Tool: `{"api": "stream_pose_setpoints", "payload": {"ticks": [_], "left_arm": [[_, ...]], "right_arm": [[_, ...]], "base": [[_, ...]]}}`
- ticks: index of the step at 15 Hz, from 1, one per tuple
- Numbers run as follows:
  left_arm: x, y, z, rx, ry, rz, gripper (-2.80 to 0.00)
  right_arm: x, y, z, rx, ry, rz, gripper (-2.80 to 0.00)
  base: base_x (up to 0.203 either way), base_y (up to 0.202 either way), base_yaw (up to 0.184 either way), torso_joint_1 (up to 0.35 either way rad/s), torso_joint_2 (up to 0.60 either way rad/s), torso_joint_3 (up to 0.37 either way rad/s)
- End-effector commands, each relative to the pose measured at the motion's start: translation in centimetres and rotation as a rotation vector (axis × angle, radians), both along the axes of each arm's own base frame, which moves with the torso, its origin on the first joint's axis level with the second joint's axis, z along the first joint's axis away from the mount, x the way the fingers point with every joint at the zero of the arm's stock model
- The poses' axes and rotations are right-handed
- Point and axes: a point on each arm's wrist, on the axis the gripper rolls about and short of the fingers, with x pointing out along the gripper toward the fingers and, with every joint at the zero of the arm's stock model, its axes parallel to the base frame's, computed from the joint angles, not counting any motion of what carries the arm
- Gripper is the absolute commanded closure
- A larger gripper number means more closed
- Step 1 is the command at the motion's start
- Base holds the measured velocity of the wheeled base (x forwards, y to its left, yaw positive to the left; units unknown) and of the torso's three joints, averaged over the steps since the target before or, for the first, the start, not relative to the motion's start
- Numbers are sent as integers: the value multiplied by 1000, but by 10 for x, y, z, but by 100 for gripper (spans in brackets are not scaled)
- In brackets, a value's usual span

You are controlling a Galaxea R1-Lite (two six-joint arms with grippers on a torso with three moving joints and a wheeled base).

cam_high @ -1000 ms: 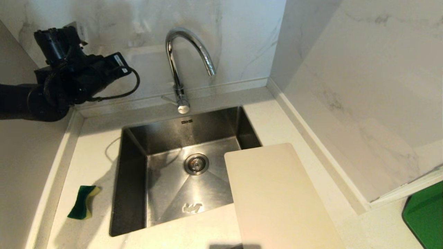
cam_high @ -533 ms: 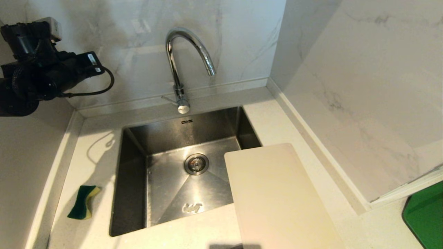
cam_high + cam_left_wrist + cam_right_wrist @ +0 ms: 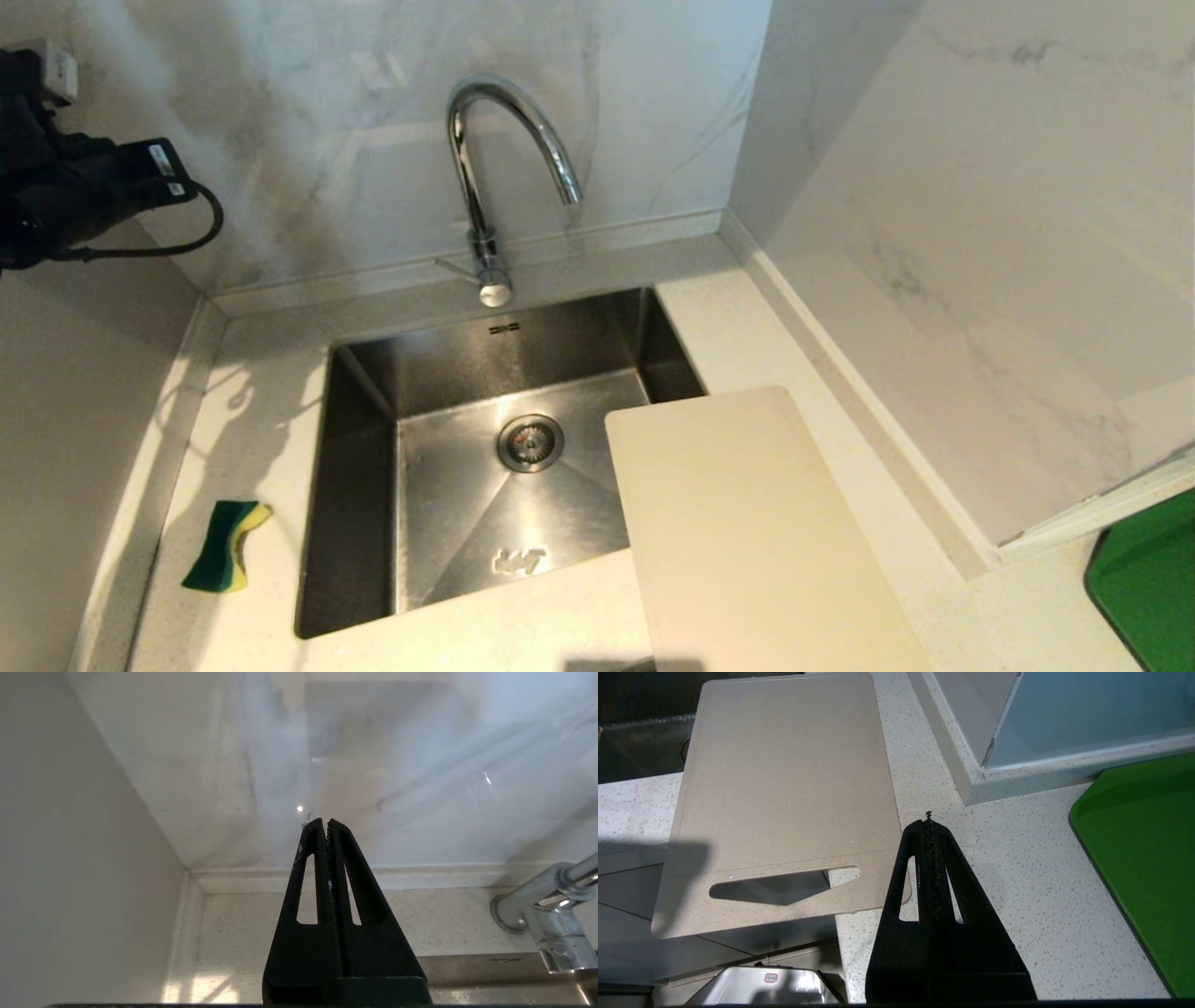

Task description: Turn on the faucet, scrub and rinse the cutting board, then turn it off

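Green-and-yellow sponge [image 3: 226, 546] left of the sink [image 3: 359, 523] — green tray [image 3: 1153, 588] far right.

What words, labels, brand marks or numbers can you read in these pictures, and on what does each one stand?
None can be read.
Dark mark on the sink back wall: too small.
White labels on the left arm: blurred.
Red-edged sticker on the metal part below the counter edge: too small.

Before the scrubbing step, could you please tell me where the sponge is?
In the head view, the sponge lies on the counter left of the sink, apart from its rim.
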Motion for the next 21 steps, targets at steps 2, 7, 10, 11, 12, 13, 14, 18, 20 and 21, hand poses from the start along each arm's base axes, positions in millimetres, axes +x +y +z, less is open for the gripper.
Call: {"api": "stream_pose_setpoints", "payload": {"ticks": [2, 7, 10, 11, 12, 13, 14, 18, 20, 21], "left_arm": [[-18, 6, 17, 4, -35, 6, 0], [-54, 12, 40, 12, -70, 9, 0], [-90, 12, 56, 18, -85, -13, 0], [-100, 12, 58, 17, -90, -15, 0], [-109, 10, 58, 16, -93, -16, 0], [-119, 9, 58, 15, -96, -17, 0], [-128, 8, 57, 14, -97, -18, 0], [-165, 2, 51, 13, -102, -31, 0], [-183, -1, 44, 12, -97, -37, 0], [-191, -2, 39, 9, -92, -40, 0]], "right_arm": [[0, 0, 0, -1, 1, 1, 0], [0, 0, 0, -1, 1, 1, 0], [0, 0, 0, -1, 1, 1, 0], [0, 0, 0, -1, 1, 1, 0], [0, 0, 0, 0, 1, 1, 0], [0, 0, 0, 1, 1, 1, 0], [0, 0, 0, 1, 1, 1, 0], [0, 0, 0, 1, 1, 1, 0], [0, 0, 0, 1, 1, 1, 0], [0, 0, 0, 1, 1, 1, 0]], "base": [[0, 0, 0, 0, 0, 0], [0, 0, 0, 0, 0, 0], [0, 0, 0, 0, 0, 0], [0, 0, 0, 0, 0, 0], [0, 0, 0, 0, 0, 0], [0, 0, 0, 0, 0, 0], [0, 0, 0, 0, 0, 0], [0, 0, 0, 0, 0, 0], [0, 0, 0, 0, 0, 0], [0, 0, 0, 0, 0, 0]]}}
